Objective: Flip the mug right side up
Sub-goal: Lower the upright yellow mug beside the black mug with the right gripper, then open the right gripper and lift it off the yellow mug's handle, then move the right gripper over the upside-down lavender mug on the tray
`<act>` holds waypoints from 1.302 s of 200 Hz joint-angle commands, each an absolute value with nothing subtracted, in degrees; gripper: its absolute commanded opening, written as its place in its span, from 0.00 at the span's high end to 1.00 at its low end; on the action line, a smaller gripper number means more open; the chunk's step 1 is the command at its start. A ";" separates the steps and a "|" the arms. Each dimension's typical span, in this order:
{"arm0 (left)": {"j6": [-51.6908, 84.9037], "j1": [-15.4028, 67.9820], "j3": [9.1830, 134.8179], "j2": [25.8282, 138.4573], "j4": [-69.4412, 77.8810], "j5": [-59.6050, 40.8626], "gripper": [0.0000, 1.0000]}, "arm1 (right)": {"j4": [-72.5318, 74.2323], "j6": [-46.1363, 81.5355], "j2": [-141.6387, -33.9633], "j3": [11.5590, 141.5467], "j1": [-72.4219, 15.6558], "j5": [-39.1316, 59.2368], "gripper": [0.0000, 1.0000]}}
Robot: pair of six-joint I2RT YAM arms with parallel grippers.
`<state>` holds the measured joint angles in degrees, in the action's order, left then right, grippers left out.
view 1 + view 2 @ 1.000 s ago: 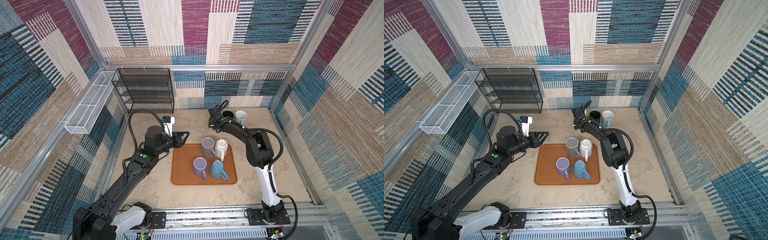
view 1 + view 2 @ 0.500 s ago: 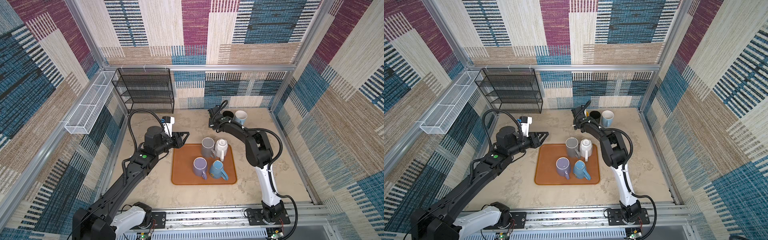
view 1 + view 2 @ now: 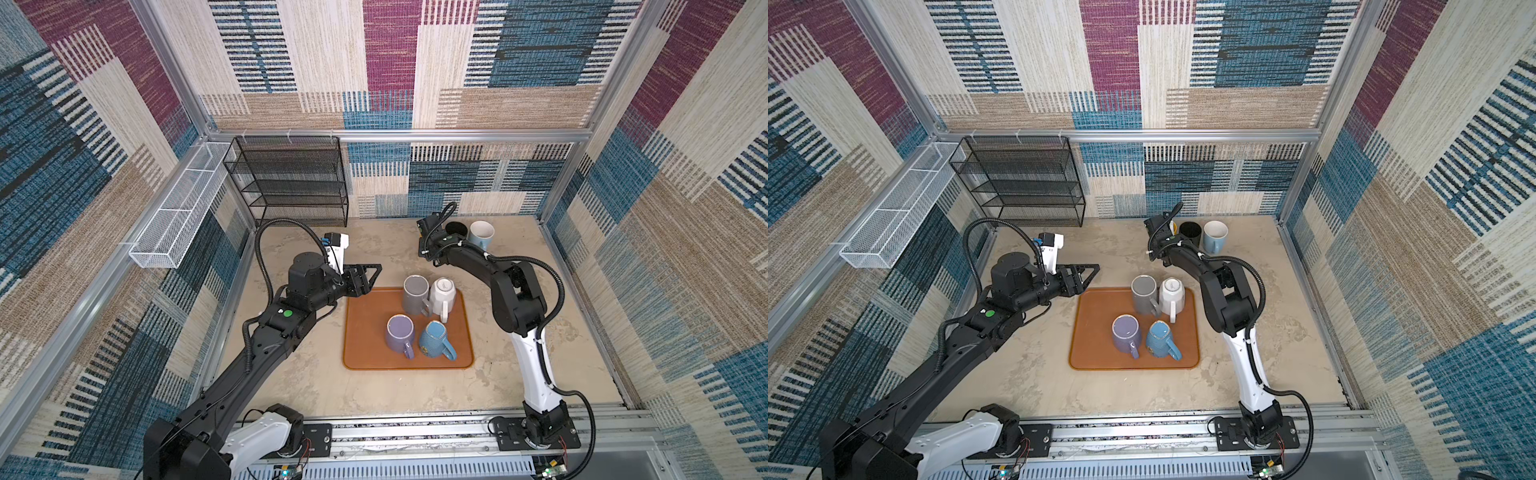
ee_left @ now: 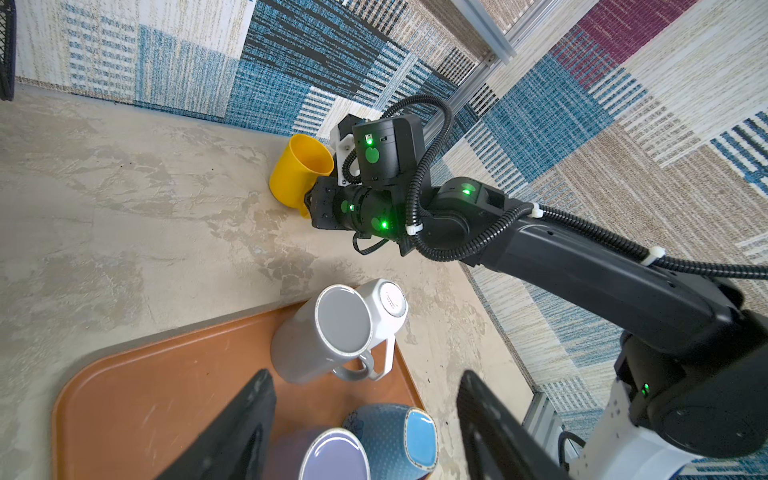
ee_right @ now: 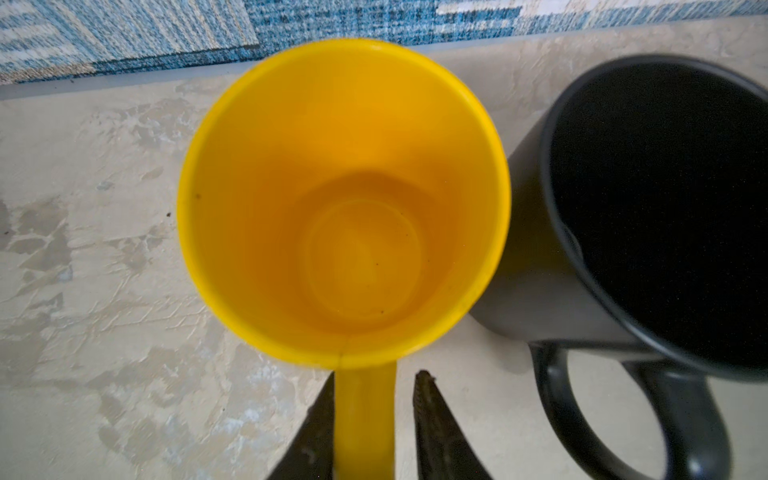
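Mottled beige tabletop (image 3: 316,386): rectangular orange plastic tray (image 3: 365,332). Beyond tray: upright yellow plastic mug (image 4: 299,174), black ceramic mug (image 3: 456,228), pale-blue ceramic mug (image 3: 481,235), black mesh rack (image 3: 291,183).

Black arms (image 3: 257,357) — white lower links (image 3: 536,374), ribbed cables (image 3: 266,249) (green lights (image 4: 371,156)).

text: none legible | white mug (image 4: 388,297) base: mark too small to read
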<state>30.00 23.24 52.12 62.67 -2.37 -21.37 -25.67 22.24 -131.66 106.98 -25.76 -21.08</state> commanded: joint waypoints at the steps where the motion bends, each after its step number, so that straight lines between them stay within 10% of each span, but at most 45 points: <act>1: 27.46 23.20 52.12 62.27 -2.64 -21.19 0.28 | -24.69 21.95 -130.50 106.67 -25.75 -19.45 0.61; 152: 26.19 23.18 50.51 61.35 -5.27 -20.57 0.27 | -22.70 18.06 -116.10 97.98 -25.55 -12.30 0.54; 260: 27.94 23.27 42.94 58.17 -10.41 -20.94 0.27 | -19.26 8.31 -92.31 77.35 -25.49 14.02 0.55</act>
<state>29.41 23.27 44.18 59.09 -8.67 -21.23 -21.69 11.25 -96.25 80.55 -25.50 2.42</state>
